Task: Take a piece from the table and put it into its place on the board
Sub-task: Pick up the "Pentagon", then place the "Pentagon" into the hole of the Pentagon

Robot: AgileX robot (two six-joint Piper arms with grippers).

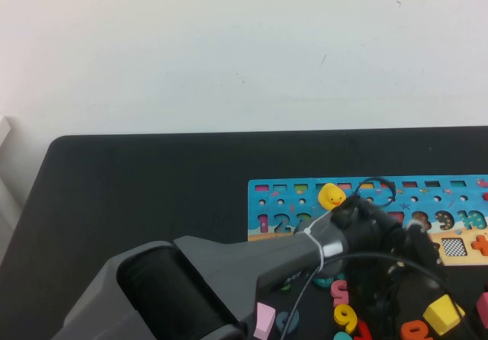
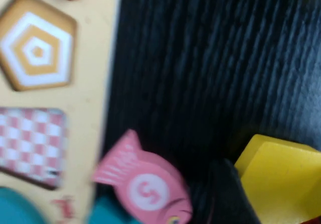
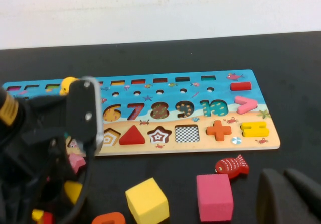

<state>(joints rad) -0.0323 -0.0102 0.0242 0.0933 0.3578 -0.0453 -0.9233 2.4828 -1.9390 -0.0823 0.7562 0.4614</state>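
White wall (image 1: 229, 50) behind; matte black surface (image 1: 152, 187) with the board (image 1: 267, 203) lying along its right side, tan strip of shape recesses nearest the robot.

Left arm reaches across to the loose pieces in front of the board. The left gripper (image 3: 59, 181) is low over the surface, right at the piece (image 3: 73, 190), a small yellow block lying just off the board's tan edge. Whether the gripper is spread or already pinching cannot be told; the arm hides the spot from above. The right gripper (image 3: 287, 193) sits well apart, raised at the near right, with nothing near it; it is closed.

Handling, as a judgement: the piece looks like painted wood, so it is light, stiff and not fragile, but smooth-sided and thin. Best taken across two opposite sides, low and square. A skewed pinch could let it twist, and the five corners must line up with the recess.

Its place (image 2: 37, 48), the pentagon recess with nested rings, is empty and close by.

Around: a pink fish (image 2: 145, 189) lies just beside the piece, overlapping the board edge between piece and recess, so it is likely to get nudged. A red triangle (image 3: 132, 135) fills the next recess. A yellow cube (image 3: 146, 201), pink cube (image 3: 214, 196) and red fish (image 3: 231, 165) lie further right, out of the way.
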